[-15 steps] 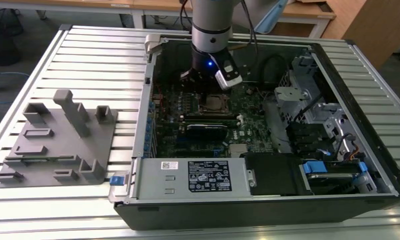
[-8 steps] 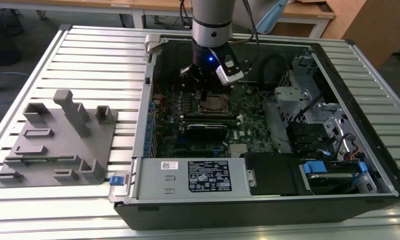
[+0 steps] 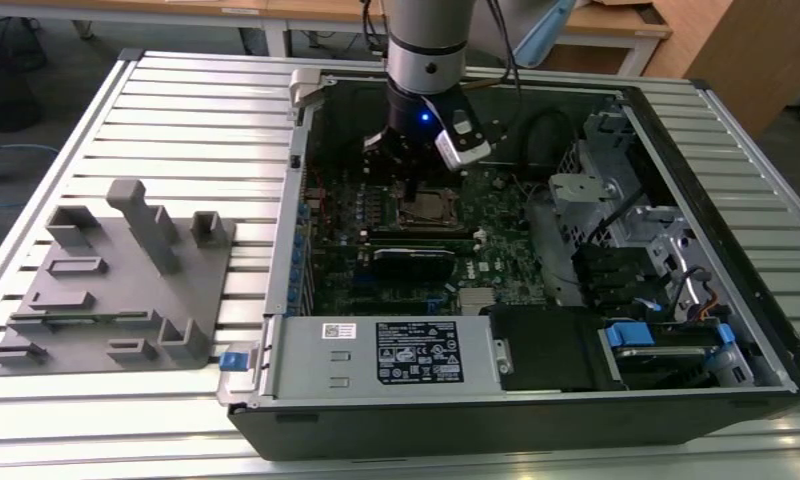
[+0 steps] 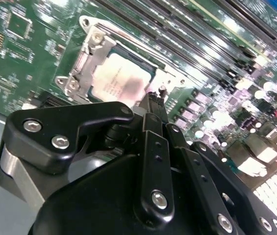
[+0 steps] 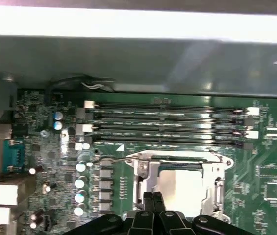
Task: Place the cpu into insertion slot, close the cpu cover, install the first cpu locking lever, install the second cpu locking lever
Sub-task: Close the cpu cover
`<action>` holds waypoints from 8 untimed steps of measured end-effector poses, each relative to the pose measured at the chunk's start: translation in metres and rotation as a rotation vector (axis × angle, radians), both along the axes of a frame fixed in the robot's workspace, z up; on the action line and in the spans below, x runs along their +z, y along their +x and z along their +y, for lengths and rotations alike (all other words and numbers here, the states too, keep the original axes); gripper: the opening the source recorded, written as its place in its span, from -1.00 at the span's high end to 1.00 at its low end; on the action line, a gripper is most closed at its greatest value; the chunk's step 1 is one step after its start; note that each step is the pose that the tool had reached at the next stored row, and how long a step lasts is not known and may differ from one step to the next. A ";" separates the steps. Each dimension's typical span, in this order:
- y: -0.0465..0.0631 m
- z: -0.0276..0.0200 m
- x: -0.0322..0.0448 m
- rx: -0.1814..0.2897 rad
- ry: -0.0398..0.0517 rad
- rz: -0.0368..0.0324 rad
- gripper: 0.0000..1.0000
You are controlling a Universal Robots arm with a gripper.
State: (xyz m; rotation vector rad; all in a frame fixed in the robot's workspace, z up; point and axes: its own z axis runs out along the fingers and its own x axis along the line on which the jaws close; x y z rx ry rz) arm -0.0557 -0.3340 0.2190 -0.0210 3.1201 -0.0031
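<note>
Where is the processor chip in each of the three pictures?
Exterior view: chip mid-board, just by the fingers.
First wrist view: chip inside the silvery frame, just beyond the fingers.
Second wrist view: chip inside the frame, beyond the fingers.
Shared landmark: the silvery frame around the chip.

Cpu (image 4: 121, 81) top dull silver-grey metal, cpu cover (image 4: 82, 61) bright shiny metal, circuit board (image 4: 30, 54) glossy green, gripper (image 4: 153, 99) matt black with shiny screw heads (image 4: 159, 198), table (image 3: 173, 110) ribbed pale metal.
</note>
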 end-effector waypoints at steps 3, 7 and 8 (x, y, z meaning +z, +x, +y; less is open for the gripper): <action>0.009 0.0000 -0.0001 0.000 0.0001 0.0000 0.79; 0.020 0.0000 -0.0001 0.000 0.0001 -0.0001 0.79; 0.022 0.0000 -0.0001 0.000 0.0000 0.0000 0.79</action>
